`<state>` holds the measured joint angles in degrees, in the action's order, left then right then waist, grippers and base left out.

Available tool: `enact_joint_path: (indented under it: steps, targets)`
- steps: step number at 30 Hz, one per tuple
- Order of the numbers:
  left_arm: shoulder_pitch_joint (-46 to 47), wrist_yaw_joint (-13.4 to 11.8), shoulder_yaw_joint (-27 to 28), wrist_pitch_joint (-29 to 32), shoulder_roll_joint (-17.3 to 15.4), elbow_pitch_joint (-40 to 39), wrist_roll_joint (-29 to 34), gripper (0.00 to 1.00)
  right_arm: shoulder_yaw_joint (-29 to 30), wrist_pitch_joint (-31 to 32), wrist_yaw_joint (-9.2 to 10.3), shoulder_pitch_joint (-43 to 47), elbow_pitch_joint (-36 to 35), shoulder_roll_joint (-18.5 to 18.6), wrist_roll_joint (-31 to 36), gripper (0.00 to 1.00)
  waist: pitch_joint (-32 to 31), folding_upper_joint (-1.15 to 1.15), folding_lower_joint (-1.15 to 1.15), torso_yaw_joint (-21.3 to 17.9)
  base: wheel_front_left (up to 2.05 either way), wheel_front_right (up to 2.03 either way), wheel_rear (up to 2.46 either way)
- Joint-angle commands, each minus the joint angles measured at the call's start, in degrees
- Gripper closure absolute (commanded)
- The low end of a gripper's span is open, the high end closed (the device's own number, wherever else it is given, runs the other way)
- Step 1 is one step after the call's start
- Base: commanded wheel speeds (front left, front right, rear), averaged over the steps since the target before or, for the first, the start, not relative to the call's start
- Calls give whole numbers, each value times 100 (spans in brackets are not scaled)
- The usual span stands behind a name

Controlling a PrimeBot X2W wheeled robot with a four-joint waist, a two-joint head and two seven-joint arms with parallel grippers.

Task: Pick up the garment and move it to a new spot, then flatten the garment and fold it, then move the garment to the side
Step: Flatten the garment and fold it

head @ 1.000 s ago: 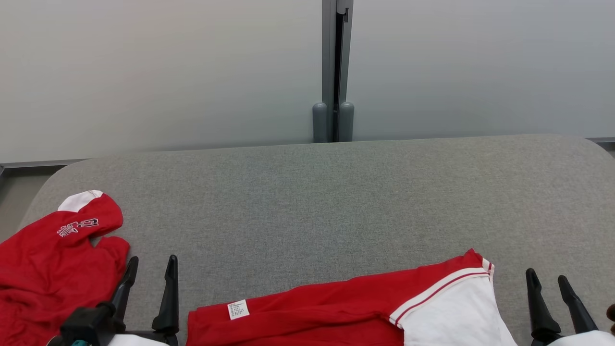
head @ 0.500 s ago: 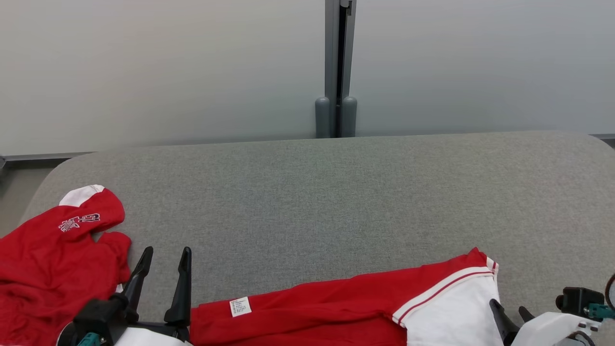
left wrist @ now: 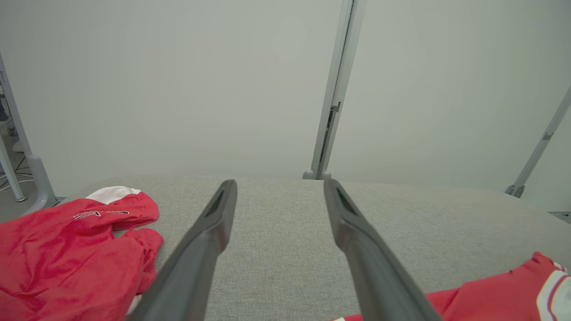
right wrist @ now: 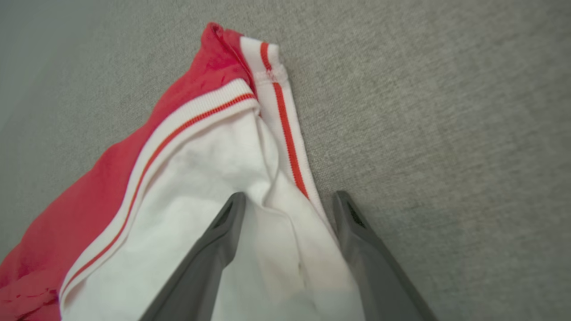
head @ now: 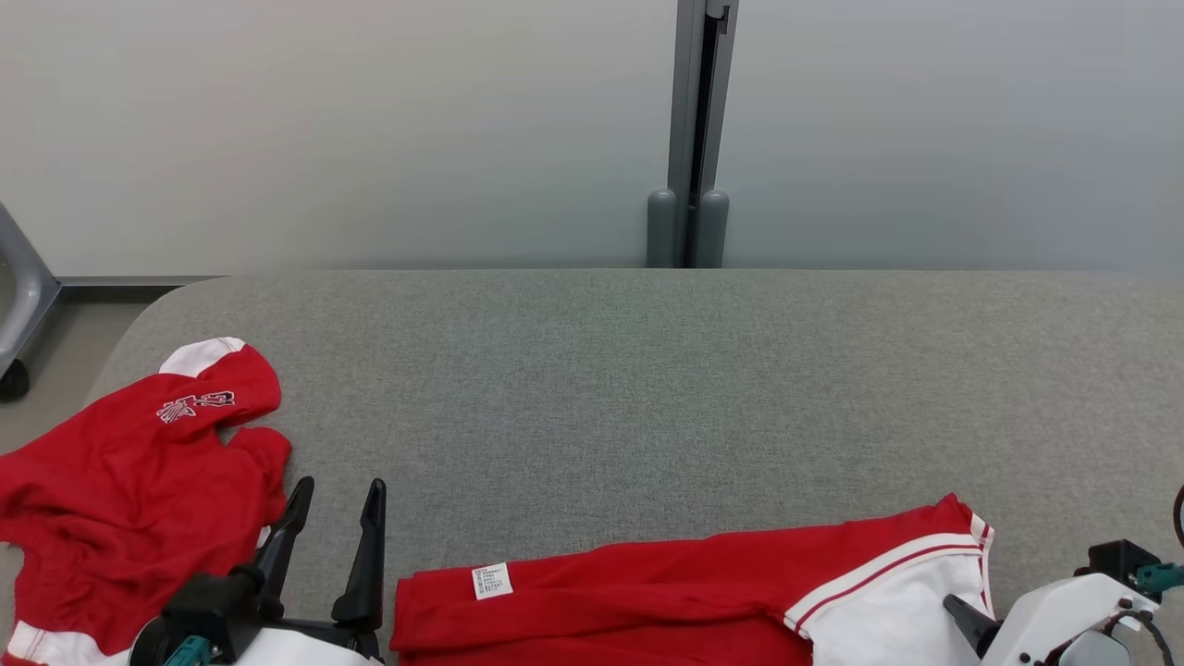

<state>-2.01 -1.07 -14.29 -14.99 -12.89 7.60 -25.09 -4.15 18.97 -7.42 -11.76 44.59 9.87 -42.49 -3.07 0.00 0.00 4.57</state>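
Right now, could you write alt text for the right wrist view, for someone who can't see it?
The right hand, spread open, points at the white, red-striped edge of a red garment lying on a gray fabric surface.

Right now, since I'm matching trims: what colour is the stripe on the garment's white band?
Red stripe; clearest in the right wrist view.

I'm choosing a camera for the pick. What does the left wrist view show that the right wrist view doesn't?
Left wrist, not right: the open left gripper over bare gray surface, a crumpled garment at left, a wall post. Right wrist, not left: the open right gripper at the white end of the laid-out garment, striped trim close up. Both: gray surface and laid-out garment.
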Motion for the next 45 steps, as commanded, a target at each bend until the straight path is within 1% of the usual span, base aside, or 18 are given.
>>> enact_joint_path:
  steps: [1, 2, 3, 11, 16, 21, 26, 27, 30, 36, 41, 43, 45]
  targets:
    - [71, 30, 27, -26, 5, 22, 39, 0, -114, 274, -14, 129, 204, -278, -97, 53, -3, 0, 0, 29, 0, 0, 0]
    - [74, 40, 29, -26, 11, 28, 45, 0, -110, 300, -15, 102, 206, -290, -125, 85, -5, 0, 0, 42, 0, 0, 0]
    - [76, 53, 35, -26, 17, 34, 47, 0, -109, 320, -20, 66, 186, -308, -159, 100, -8, 0, 0, 51, 0, 0, 0]
    - [20, 103, 81, -26, 91, 57, 81, 0, -33, 63, -13, -162, -192, -50, -314, 100, -9, 0, 0, 9, 0, 0, 0]
    - [27, 139, 132, -26, 140, 38, 108, 0, 86, 63, -13, -169, -462, 402, -436, 100, 18, 0, 0, -86, 0, 0, 0]
    - [14, 161, 159, -26, 198, 28, 152, 0, 373, -23, -12, -90, -594, 931, -380, 100, 25, 0, 0, -160, 0, 0, 0]
    - [-4, 210, 176, -26, 256, 66, 180, 0, 599, -41, -14, -25, -865, 1139, -269, 100, -8, 0, 0, -197, 0, 0, 0]
    - [-4, 210, 176, -26, 256, 66, 180, 0, 599, -41, -14, -25, -865, 1139, -269, 100, -8, 0, 0, -197, 0, 0, 0]
    - [-22, 226, 180, -26, 296, 92, 199, 0, 606, -36, -14, 105, -1341, 1108, -143, 100, -50, 0, 0, -190, 0, 0, 0]
    - [-54, 268, 228, -26, 307, 149, 217, 0, 531, 291, -14, 532, -2788, 840, 100, 100, -131, 0, 0, -98, 0, 0, 0]
    - [-22, 299, 233, -26, 310, 211, 245, 0, 401, 815, -14, 913, -3979, 464, 293, 100, -158, 0, 0, 148, 0, 0, 0]
    - [-7, 287, 195, -26, 331, 223, 265, 0, 304, 1005, -14, 1026, -4316, 342, 418, 100, -161, 0, 0, 303, 0, 0, 0]
    - [25, 311, 184, -26, 306, 256, 273, 0, 173, 1141, -14, 1112, -4586, 125, 479, 100, -163, 0, 0, 475, 0, 0, 0]
